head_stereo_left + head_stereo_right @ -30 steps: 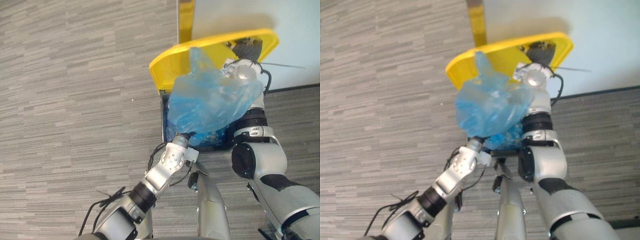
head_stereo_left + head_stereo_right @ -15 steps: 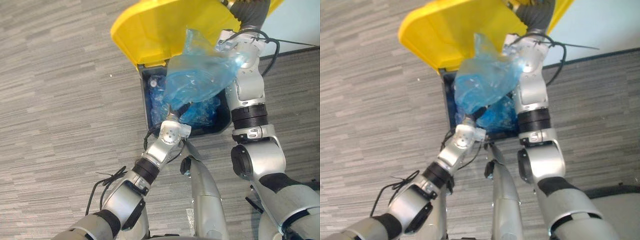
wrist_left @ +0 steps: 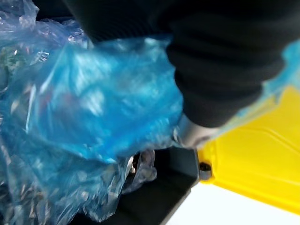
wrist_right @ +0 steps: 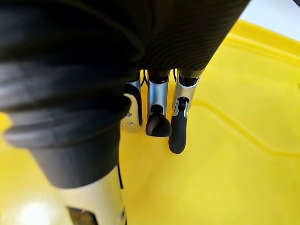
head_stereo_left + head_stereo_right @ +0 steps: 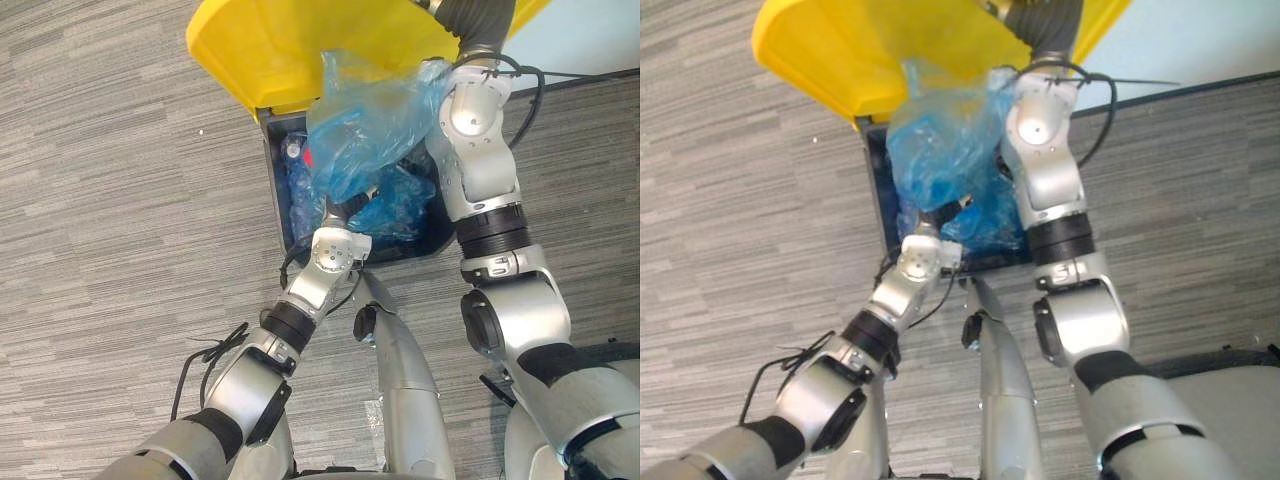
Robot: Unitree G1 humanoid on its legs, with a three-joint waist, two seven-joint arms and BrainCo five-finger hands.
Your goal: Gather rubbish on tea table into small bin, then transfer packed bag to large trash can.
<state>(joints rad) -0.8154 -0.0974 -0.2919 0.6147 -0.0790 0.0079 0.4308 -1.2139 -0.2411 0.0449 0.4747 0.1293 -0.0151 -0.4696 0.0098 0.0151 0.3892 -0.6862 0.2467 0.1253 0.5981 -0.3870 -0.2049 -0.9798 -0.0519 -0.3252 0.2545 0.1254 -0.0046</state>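
Note:
The packed blue bag (image 5: 365, 125) hangs over the open mouth of the large trash can (image 5: 272, 190), partly down inside it. The can's yellow lid (image 5: 290, 50) is swung up. My left hand (image 5: 346, 212) reaches in from below the bag, and the plastic hides its front part. In the left wrist view the bag (image 3: 93, 108) lies right against the hand's dark cover (image 3: 220, 61). My right hand (image 4: 158, 101) is open, with slightly bent fingers (image 4: 178, 126) in front of the lid's underside. Its ribbed cover (image 5: 478, 22) shows at the top of the head view.
More crumpled blue bags (image 5: 405, 210) lie in the dark can. Grey striped carpet (image 5: 120, 200) spreads to the left and front of the can. A pale wall with a dark skirting (image 5: 590, 40) stands behind it at the right.
The camera has shifted, so the can sits higher and more open in view. The bag has sunk from above the rim into the opening, and my left arm has reached further forward.

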